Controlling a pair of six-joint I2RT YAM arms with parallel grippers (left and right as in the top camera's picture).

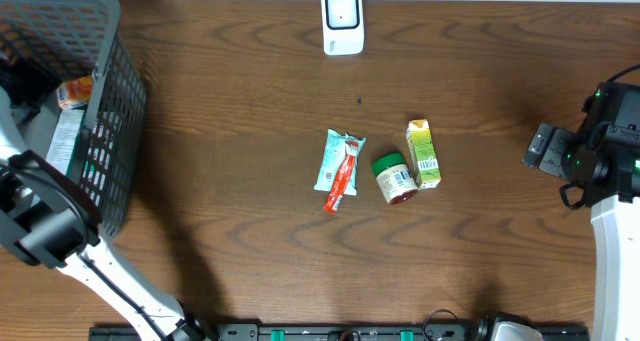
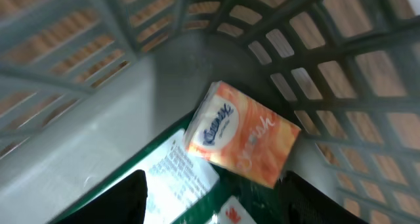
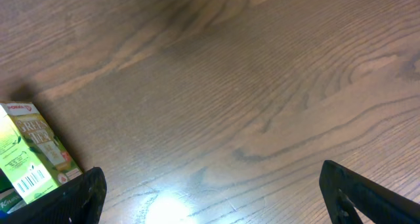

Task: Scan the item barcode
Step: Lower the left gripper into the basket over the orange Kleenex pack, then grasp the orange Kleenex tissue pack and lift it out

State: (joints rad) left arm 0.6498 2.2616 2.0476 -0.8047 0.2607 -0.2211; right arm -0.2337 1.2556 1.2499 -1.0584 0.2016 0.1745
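Wooden worktop carries a dark mesh basket at its left edge, a white scanner at the far middle edge, and a central cluster. In it a green tea carton lies flat, its barcode showing in the right wrist view, with a green-lidded jar just beside it and a teal packet overlapped by a red sachet. Left tool hangs over the basket interior above an orange Kleenex pack, jaws partly spread and gripping nothing; right tool stands wide and empty over bare wood right of the carton.
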